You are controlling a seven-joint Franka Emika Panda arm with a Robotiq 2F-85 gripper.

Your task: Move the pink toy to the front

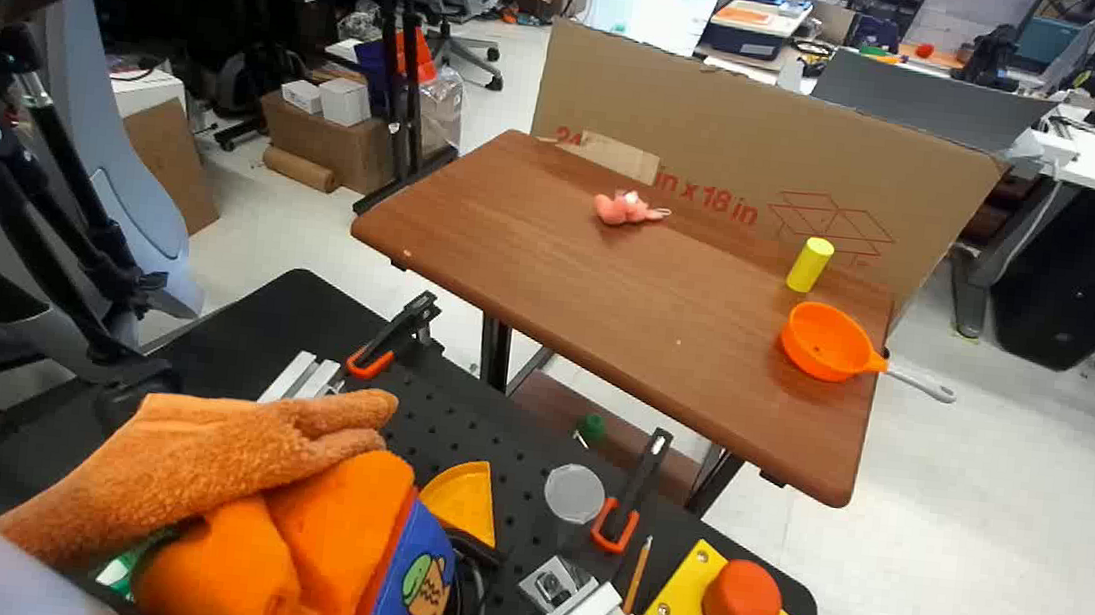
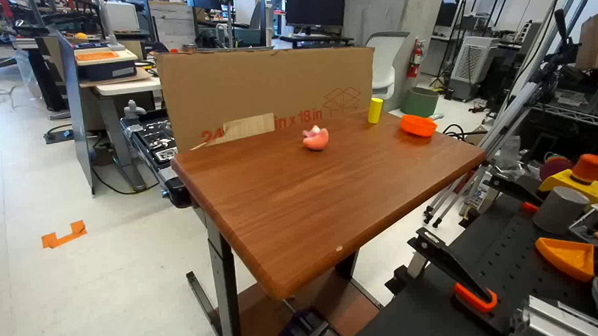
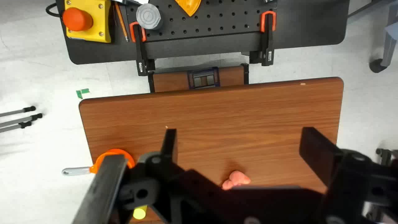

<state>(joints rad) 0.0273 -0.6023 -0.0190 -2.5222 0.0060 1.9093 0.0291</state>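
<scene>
We've got the claw (image 3: pixel 241 143) spread wide in the wrist view: fingers (image 3: pixel 169 143) well apart, holding nothing, touching nothing we can see. The pink toy (image 1: pixel 614 209) sits on the brown table (image 1: pixel 630 285), near the cardboard panel (image 1: pixel 756 127) in both exterior views; in the wrist view, the claw's body partly hides it.

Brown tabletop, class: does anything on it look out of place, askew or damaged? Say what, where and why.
The orange bowl has its grey handle jutting past the brown tabletop, where it might get bumped. A pale mark at the edge facing the black bench stands out, perhaps a chip.
</scene>
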